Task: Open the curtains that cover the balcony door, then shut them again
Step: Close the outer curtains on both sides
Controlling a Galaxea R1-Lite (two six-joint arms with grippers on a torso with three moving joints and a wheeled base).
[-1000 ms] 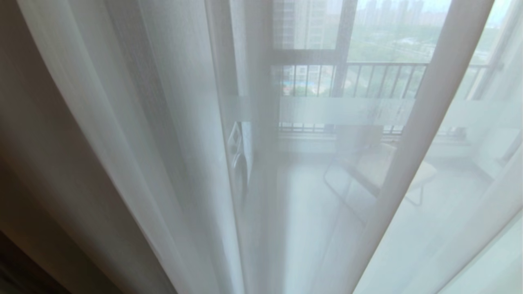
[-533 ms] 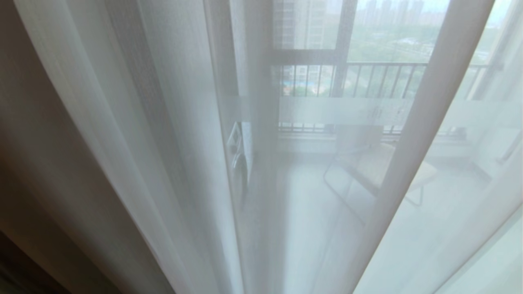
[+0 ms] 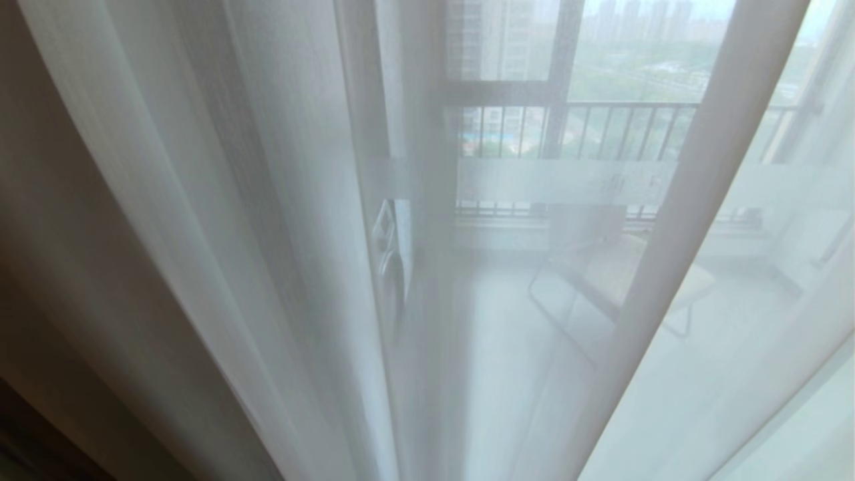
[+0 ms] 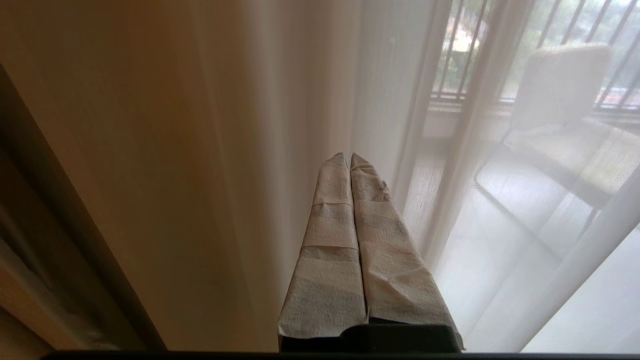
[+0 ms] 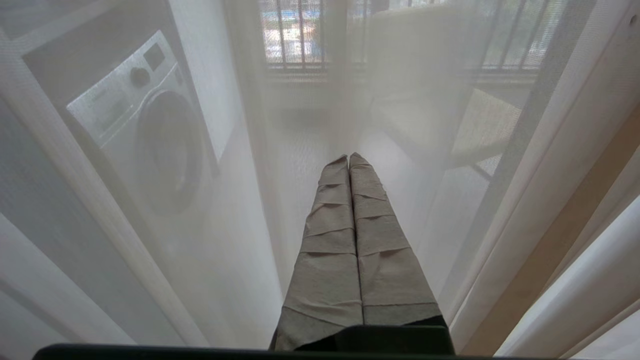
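The curtains hang drawn across the whole head view. White see-through sheers (image 3: 267,200) fall in long folds, and the thick beige drape (image 3: 60,234) hangs at the left edge. Through the sheers shows the balcony door (image 3: 568,180), with its frosted white band and dark frame. Neither arm appears in the head view. My left gripper (image 4: 348,156) is shut and empty, its taped fingers pointing where the beige drape (image 4: 150,150) meets the sheers (image 4: 500,225). My right gripper (image 5: 348,156) is also shut and empty, pointing at the sheers (image 5: 240,200). Whether either tip touches fabric I cannot tell.
Behind the glass on the balcony stand a washing machine (image 5: 145,130) at the left and a light folding chair (image 3: 621,274) towards the right. A barred railing window (image 3: 601,127) lies beyond. A dark wooden edge (image 4: 75,250) runs beside the beige drape.
The sheer folds at the left of the head view have drifted very slightly leftward. Nothing else differs.
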